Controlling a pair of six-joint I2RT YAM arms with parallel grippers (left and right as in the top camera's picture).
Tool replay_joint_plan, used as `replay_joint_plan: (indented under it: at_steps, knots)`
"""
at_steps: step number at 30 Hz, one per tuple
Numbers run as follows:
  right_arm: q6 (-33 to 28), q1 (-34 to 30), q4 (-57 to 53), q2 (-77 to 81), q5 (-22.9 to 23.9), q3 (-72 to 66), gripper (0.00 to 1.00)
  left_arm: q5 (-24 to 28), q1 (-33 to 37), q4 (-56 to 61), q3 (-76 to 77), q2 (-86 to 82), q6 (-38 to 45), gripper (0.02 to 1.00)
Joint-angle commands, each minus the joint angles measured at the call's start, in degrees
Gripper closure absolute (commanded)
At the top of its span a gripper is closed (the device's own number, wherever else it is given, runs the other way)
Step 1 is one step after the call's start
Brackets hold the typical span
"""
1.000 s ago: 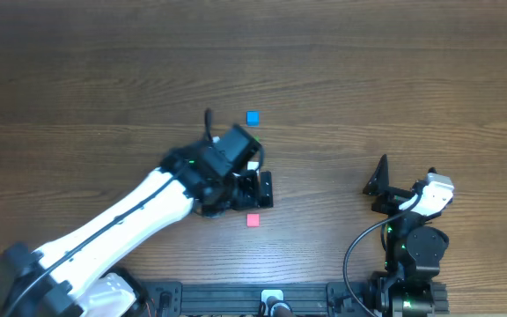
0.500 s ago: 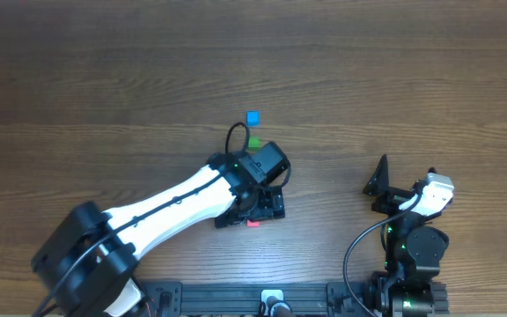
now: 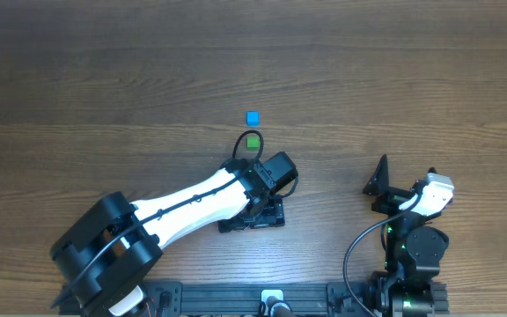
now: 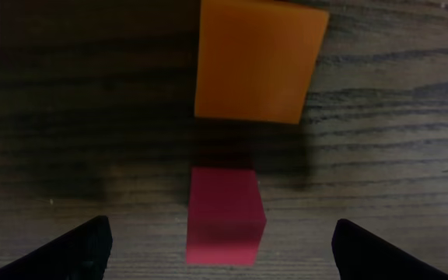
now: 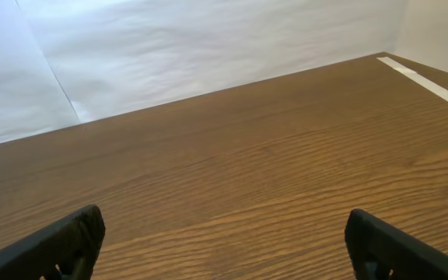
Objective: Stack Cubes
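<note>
A small red cube lies on the wooden table, just ahead of my left gripper and centred between its wide open fingers. Beyond it sits an orange block that looks larger; a dark shadow fills the gap between the two. From above, the left gripper covers the red cube. A green cube and a blue cube lie in line farther up the table, a small gap between them. My right gripper rests open at the right, holding nothing.
Bare wood-grain table surrounds the cubes on every side. In the right wrist view the table runs to a white wall, with a strip of pale tape near its far edge.
My left arm has swung toward the table's front and right, so its gripper now covers the red cube. The green cube came out from under it. The right arm has not moved.
</note>
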Motion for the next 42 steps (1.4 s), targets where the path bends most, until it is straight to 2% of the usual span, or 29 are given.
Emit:
replay_joint_plan:
  at_steps: [1,14,42]
  knots:
    - [-0.28,0.17,-1.20,-0.11,0.96,0.28,0.009,-1.49,-0.13,0.52,1.18,1.42,1.11,0.112]
    - [-0.28,0.17,-1.20,-0.11,0.94,0.28,0.007,-2.78,-0.13,1.27,1.18,2.51,1.36,0.132]
    - [-0.28,0.17,-1.20,-0.11,0.94,0.28,0.009,-2.73,-0.37,1.22,1.18,3.80,1.75,0.384]
